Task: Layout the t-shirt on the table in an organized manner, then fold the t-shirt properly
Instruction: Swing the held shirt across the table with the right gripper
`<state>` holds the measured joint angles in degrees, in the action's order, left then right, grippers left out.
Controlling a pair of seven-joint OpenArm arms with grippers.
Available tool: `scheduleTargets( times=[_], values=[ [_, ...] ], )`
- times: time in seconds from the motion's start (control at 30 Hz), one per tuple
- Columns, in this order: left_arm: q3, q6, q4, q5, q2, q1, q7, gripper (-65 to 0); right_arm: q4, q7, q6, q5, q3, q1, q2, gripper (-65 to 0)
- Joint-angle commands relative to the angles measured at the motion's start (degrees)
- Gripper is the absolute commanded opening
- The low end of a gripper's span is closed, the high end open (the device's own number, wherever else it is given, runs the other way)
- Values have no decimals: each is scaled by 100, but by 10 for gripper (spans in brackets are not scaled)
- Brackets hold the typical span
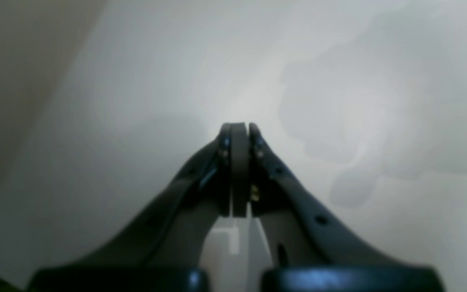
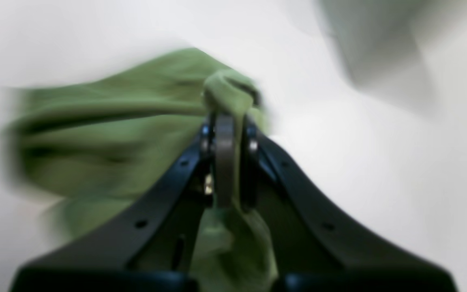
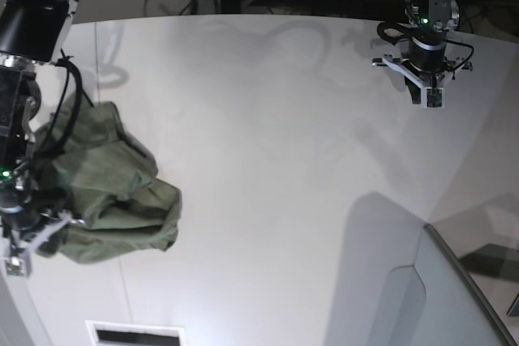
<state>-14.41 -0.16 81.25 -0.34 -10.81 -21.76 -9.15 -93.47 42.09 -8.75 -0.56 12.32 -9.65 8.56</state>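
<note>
- the t-shirt (image 3: 109,196) lies crumpled in a heap on the white bench (image 3: 268,160), at the bench's left side in the base view, close to its near-left edge
- the heap has no clear neck or hem showing, so which way the collar points cannot be told; its long axis runs roughly from the upper left, where cloth rises toward the arm, down to the lower right, where a rounded lobe of fabric rests flat on the bench
- the right tool (image 2: 229,121) is clamped on a bunched fold of the t-shirt (image 2: 108,134); in the right wrist view green cloth wraps over the fingertips and also hangs between the two finger arms below them
- in that view the rest of the shirt spreads away to the left of the tool, blurred, with long folds running left to right
- in the base view the right tool (image 3: 24,241) sits at the left edge of the heap, touching it, with a dark cable looping over the cloth above
- the left tool (image 1: 239,129) is closed with nothing between its pads, above bare bench surface
- in the base view the left tool (image 3: 434,96) is well apart from the t-shirt, at the bench's far right side
- a grey angled panel (image 3: 405,281) stands at the bench's near right, far from the shirt
</note>
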Motion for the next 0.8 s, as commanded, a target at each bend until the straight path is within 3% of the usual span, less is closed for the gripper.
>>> scheduleTargets(
  times=[0.0,0.13,0.37,0.77],
  values=[
    [-22,38,90,3,-66,18,145,-650,-205,130,53,78,-172,-103,37,-648],
    [-13,38,90,3,-66,9,145,-650,-565,728,53,60,-876,-270,-482,-648],
    [-66,38,90,21,-102,-9,145,-650,-864,833,36,78,-2722,-94,-1546,-648],
    [-66,38,-262,38,-190,88,145,-650,-1251,139,27,51,-5210,363,-1651,-650]
  ],
)
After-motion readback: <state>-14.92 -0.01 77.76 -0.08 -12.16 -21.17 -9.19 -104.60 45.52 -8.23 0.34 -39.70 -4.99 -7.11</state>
